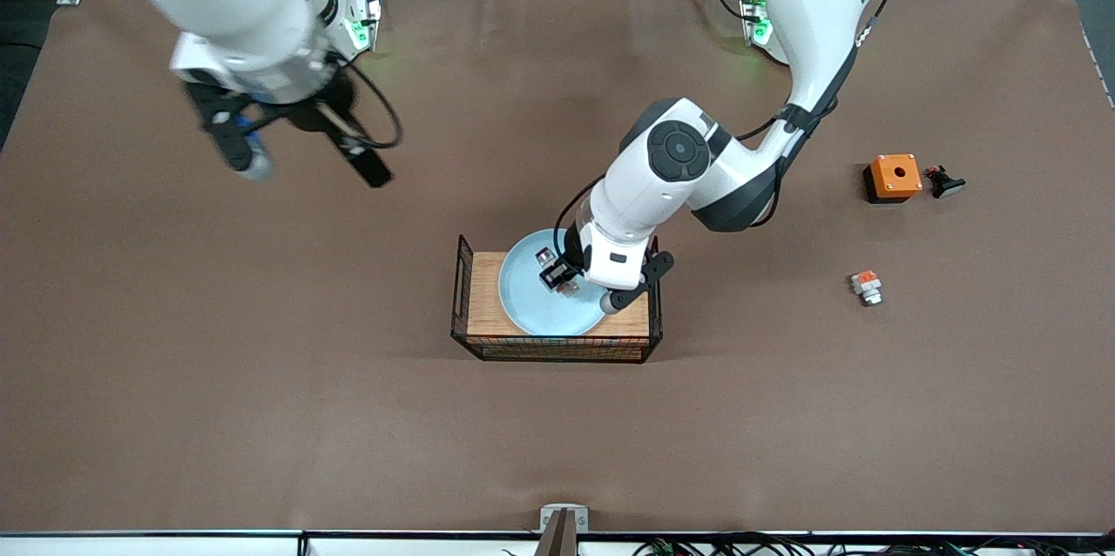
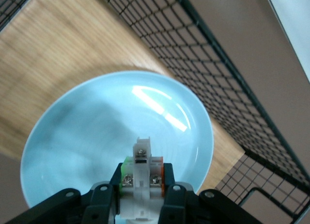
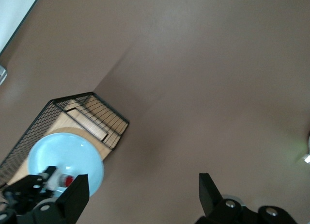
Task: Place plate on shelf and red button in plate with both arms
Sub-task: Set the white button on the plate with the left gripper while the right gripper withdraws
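The pale-blue plate [image 1: 527,299] lies on the wooden board [image 1: 483,294] inside a black wire basket [image 1: 456,299]. My left gripper [image 1: 558,274] is low over the plate and shut on the red button [image 2: 142,168], a white-grey switch block with a green face and an orange-red face. The left wrist view shows the plate [image 2: 92,136] right under the block and the gripper [image 2: 142,187]. My right gripper [image 1: 305,159] is open and empty, raised over bare table toward the right arm's end. Its wrist view [image 3: 140,197] shows the plate [image 3: 53,158] some way off.
Toward the left arm's end of the table lie an orange box with a hole [image 1: 893,177], a small black part [image 1: 945,183] beside it, and a short white block with an orange top [image 1: 866,286] nearer the front camera. The basket's wire walls rise around the board.
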Action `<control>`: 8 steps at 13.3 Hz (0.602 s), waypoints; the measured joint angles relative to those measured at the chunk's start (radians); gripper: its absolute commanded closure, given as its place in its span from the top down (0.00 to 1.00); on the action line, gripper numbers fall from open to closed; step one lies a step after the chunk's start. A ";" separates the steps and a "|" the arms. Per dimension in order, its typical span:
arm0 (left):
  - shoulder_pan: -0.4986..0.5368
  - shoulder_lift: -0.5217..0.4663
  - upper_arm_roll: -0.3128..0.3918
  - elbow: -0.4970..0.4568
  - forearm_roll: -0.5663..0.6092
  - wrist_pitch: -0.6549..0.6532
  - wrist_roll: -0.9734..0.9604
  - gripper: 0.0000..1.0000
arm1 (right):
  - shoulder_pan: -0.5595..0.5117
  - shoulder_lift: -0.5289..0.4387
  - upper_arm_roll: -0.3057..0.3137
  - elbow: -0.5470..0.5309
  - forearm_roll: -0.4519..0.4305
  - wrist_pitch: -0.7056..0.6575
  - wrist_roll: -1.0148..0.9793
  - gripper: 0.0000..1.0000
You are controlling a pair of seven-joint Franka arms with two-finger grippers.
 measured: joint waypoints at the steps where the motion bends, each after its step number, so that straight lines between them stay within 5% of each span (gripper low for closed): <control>1: 0.000 0.004 0.004 0.002 0.000 0.005 0.000 1.00 | -0.059 -0.017 -0.001 -0.002 0.001 -0.030 -0.134 1.00; 8: 0.008 -0.038 0.010 0.039 0.110 -0.116 0.001 1.00 | -0.333 -0.123 0.000 -0.211 0.002 0.075 -0.778 1.00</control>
